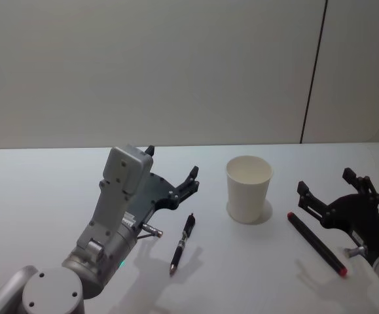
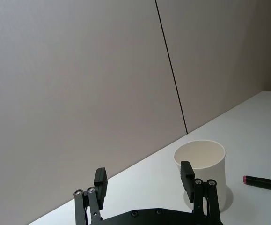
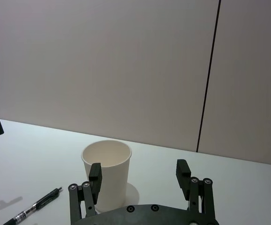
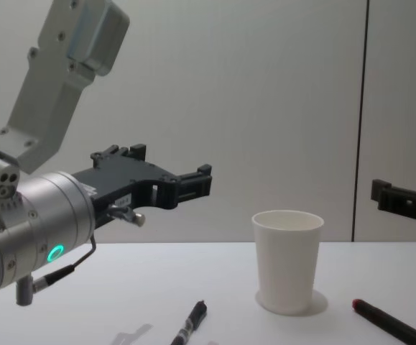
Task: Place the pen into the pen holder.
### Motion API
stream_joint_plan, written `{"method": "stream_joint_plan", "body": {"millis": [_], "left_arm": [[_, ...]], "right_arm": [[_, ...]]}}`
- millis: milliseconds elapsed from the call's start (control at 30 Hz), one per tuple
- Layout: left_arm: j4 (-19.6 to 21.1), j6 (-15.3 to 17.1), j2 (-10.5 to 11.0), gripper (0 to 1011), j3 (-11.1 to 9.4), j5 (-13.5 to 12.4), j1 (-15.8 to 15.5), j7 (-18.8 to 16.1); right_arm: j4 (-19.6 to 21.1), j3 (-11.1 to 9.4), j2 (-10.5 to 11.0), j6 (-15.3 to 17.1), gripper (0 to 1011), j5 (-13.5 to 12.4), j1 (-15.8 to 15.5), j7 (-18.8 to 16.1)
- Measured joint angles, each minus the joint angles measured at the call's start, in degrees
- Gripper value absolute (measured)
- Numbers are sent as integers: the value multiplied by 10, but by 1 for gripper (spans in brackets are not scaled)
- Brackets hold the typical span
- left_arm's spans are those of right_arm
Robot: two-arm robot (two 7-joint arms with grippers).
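Note:
A slim black pen (image 1: 182, 243) lies on the white table in front of my left gripper (image 1: 171, 165), which hovers open and empty above and behind it. The pen holder, a white paper cup (image 1: 248, 190), stands upright at the table's middle, to the right of the pen. My right gripper (image 1: 326, 183) is open and empty to the right of the cup. The left wrist view shows the left gripper (image 2: 143, 178) with the cup (image 2: 210, 168) beyond it. From the right wrist, the right gripper (image 3: 139, 172) faces the cup (image 3: 112, 173) and the pen (image 3: 34, 206). The chest view has the pen (image 4: 190, 323), cup (image 4: 287, 262) and left gripper (image 4: 172, 167).
A thicker black marker with red ends (image 1: 317, 243) lies on the table just below my right gripper, right of the cup; it appears as well in the chest view as the marker (image 4: 394, 323). A plain grey wall (image 1: 176, 65) stands behind the table.

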State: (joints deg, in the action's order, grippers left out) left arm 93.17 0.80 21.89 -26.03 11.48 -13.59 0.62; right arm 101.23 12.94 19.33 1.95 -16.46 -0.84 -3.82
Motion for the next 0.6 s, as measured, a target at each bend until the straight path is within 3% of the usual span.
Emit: {"method": "stream_joint_plan", "body": {"millis": [600], "left_arm": [[0,0,0,1000,0,0,0,0]], "right_arm": [[0,0,0,0,1001,0,0,0]]}}
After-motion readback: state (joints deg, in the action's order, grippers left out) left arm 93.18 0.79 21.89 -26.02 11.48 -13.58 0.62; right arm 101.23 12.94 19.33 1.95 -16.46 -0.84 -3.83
